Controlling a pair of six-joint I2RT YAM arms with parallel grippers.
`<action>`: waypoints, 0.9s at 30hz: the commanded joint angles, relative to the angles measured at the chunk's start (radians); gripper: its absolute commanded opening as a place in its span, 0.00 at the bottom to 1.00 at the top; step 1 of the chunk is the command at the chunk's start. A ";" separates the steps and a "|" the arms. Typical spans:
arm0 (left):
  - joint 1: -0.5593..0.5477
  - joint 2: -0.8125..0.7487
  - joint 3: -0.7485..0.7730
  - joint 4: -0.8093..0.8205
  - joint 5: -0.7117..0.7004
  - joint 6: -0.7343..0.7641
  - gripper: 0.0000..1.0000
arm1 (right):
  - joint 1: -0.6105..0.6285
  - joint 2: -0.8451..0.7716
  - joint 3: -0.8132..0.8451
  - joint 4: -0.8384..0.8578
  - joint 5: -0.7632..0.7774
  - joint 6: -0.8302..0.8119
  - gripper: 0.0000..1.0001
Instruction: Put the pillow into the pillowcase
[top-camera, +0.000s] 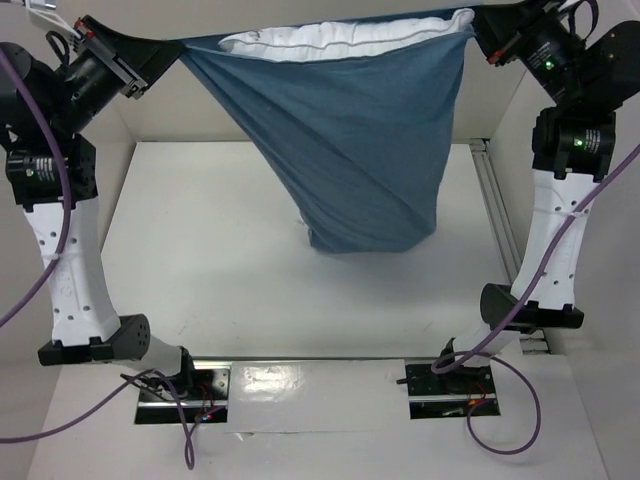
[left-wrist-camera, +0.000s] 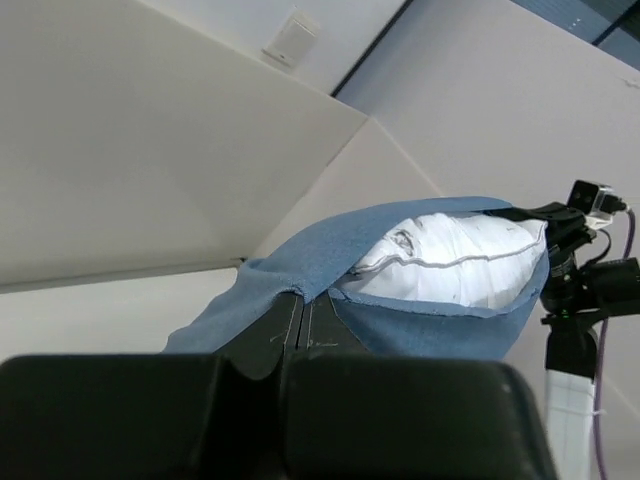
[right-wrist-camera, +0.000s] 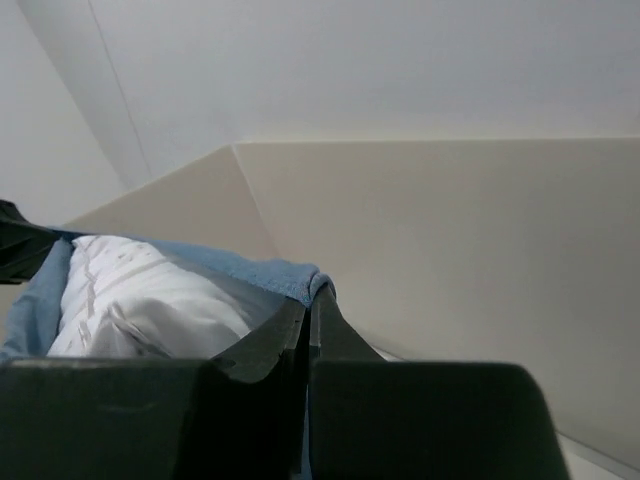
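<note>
The blue pillowcase (top-camera: 345, 140) hangs in the air between both arms, its open mouth up and its bottom corner near the table. The white pillow (top-camera: 340, 42) sits inside it, only its top edge showing at the mouth. My left gripper (top-camera: 172, 48) is shut on the left corner of the pillowcase's mouth; in the left wrist view (left-wrist-camera: 300, 305) the cloth folds over its tips. My right gripper (top-camera: 478, 30) is shut on the right corner (right-wrist-camera: 315, 290). The pillow shows in both wrist views (left-wrist-camera: 450, 260) (right-wrist-camera: 140, 300).
A white table (top-camera: 200, 260) lies below, with white walls on the left, right and back. A metal rail (top-camera: 495, 205) runs along the table's right side. Both arm bases and purple cables (top-camera: 500, 440) sit at the near edge.
</note>
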 joint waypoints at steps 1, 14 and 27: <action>0.036 0.007 0.078 0.238 -0.018 -0.096 0.00 | -0.110 -0.028 -0.025 0.087 -0.015 0.080 0.00; 0.036 0.149 0.208 0.684 0.098 -0.430 0.00 | -0.300 -0.052 0.094 0.707 -0.017 0.572 0.00; -0.138 0.144 -0.109 0.585 0.154 -0.242 0.00 | -0.131 -0.065 -0.122 0.305 -0.069 0.172 0.00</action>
